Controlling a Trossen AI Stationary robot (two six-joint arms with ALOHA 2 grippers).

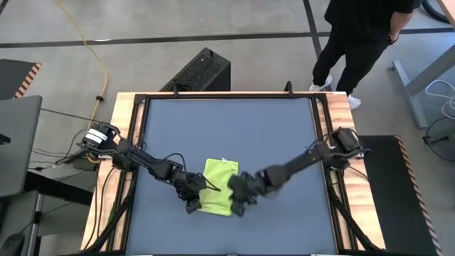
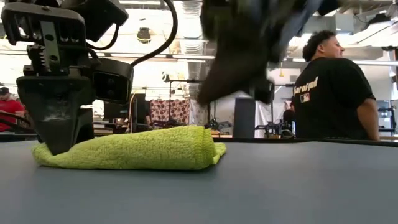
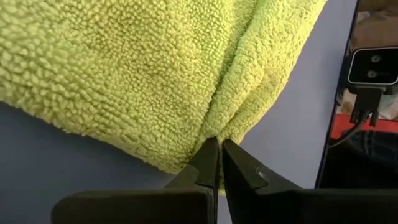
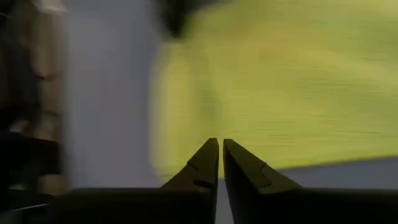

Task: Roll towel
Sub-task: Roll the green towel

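left tool (image 3: 219, 144) pinches towel (image 3: 143, 68) edge.

Right pincer (image 2: 249, 50) in low view: dark smear, top cut by frame, fingertips not resolved. Right wrist view: towel (image 4: 280, 87) blurred to yellow streak, weave unreadable. Overhead: both pincers cover towel's left and right edges; whether right pincer touches cloth, cannot tell. Left wrist view: towel runs off frame. Person (image 1: 362, 35) cropped at top, head outside overhead frame.
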